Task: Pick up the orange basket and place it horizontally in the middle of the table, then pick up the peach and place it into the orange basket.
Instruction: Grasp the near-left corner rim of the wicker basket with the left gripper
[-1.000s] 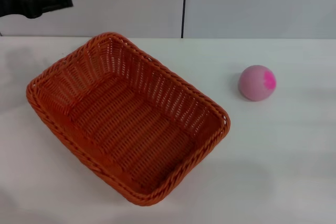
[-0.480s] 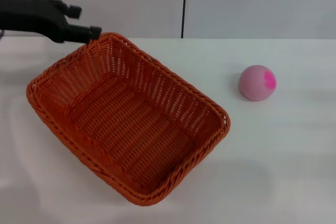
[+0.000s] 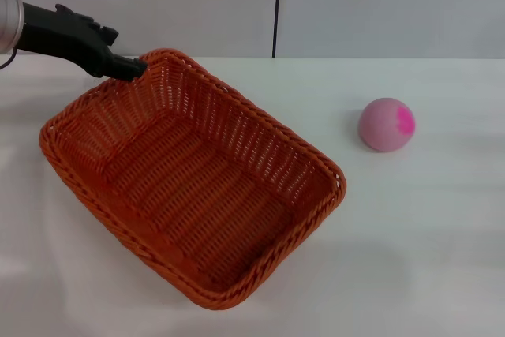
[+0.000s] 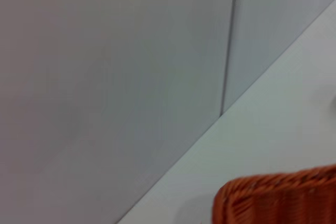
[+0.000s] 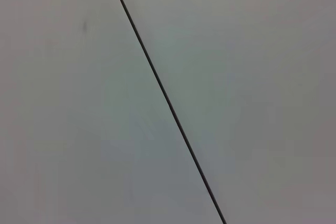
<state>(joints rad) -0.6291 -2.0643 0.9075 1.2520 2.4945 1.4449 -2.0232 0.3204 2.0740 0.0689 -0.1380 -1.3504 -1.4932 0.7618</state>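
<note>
Orange basket (image 3: 193,179) sat skewed on the table (image 3: 442,242), left of centre, long axis running 10 to 4 o'clock; peach (image 3: 387,125) well apart at its 2 o'clock. Basket looked light, stiff woven, grippy; the braided rim was probably the best hold. Left gripper (image 3: 130,67) reached in low from 10 o'clock, tip at the far corner rim; couldn't tell jaw gap or whether it held anything. Right arm out of sight.
</note>
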